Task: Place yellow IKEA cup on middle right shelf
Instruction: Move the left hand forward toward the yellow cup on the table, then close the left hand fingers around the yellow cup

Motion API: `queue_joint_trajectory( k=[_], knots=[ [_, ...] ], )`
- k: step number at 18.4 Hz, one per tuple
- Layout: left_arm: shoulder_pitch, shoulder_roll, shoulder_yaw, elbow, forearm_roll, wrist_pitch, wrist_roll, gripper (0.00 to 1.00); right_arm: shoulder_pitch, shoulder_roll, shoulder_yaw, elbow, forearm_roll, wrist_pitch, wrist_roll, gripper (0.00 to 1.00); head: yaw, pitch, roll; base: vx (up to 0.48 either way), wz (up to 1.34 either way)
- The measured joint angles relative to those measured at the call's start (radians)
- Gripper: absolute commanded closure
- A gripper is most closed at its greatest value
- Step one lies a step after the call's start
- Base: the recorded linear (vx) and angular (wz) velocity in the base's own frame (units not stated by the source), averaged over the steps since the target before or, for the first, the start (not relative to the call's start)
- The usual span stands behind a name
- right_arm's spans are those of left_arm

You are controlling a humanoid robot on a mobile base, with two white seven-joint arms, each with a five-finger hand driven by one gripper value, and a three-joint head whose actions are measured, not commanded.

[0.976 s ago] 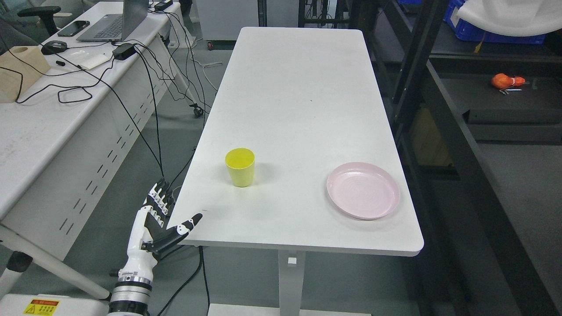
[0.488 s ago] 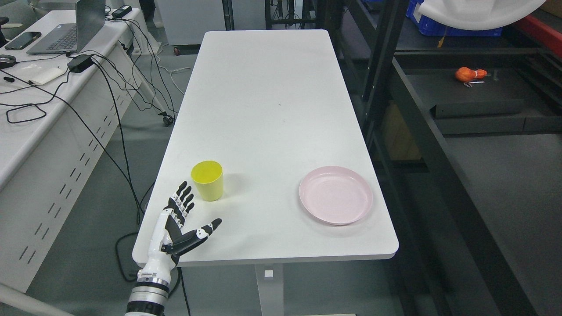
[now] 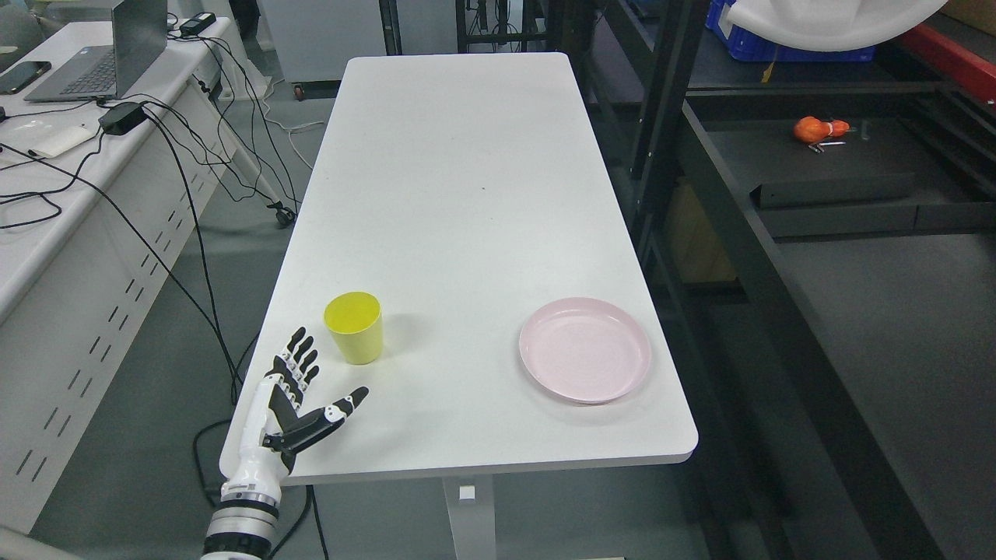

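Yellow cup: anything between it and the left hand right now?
Nothing visible. The left hand is open over the near left corner of the white table, just short of the yellow cup, with only bare tabletop between them. The pink plate sits well off to the right.

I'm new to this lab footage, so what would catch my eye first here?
Brightest is the yellow cup, upright near the white table's front left. Just short of it, the left hand hovers at the table's corner, fingers spread. The pink plate lies at the front right.
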Motion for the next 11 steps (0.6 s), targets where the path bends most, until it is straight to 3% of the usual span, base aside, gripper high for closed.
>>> queue_joint_trajectory(
  k=[11],
  knots=[
    [-0.018, 0.000, 0.099, 0.026, 0.001, 0.036, -0.006, 0.01, 0.000, 0.000, 0.000, 0.000, 0.000, 0.000, 0.000, 0.01, 0.0000, 0.000, 0.000, 0.064, -0.04]
  ],
)
